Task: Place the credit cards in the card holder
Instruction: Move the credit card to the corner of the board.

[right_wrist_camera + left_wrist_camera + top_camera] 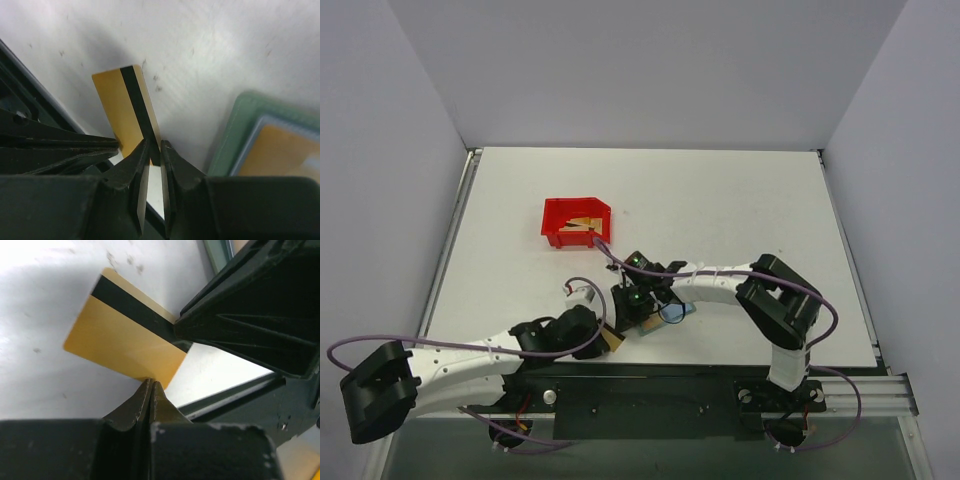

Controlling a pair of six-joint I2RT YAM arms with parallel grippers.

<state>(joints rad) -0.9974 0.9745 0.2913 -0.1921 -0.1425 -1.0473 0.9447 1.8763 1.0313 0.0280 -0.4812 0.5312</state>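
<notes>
My left gripper [151,382] is shut on the near edge of a gold credit card [125,335] with a dark stripe and holds it just above the table; it also shows in the top view [604,335]. My right gripper [155,146] is narrowly open, its fingertips [142,150] on either side of the striped end of that card [127,102] with a gap still showing. Its finger [240,325] shows beside the card in the left wrist view. The grey-green card holder [240,130] lies open to the right, with a gold card in its blue inside [277,150]. From above the holder [670,314] lies under the right gripper [628,303].
A red plastic bin [575,222] with more gold cards [584,224] stands behind the grippers left of the table's middle. The dark front rail [650,385] of the table runs just below the held card. Purple cables loop off both arms.
</notes>
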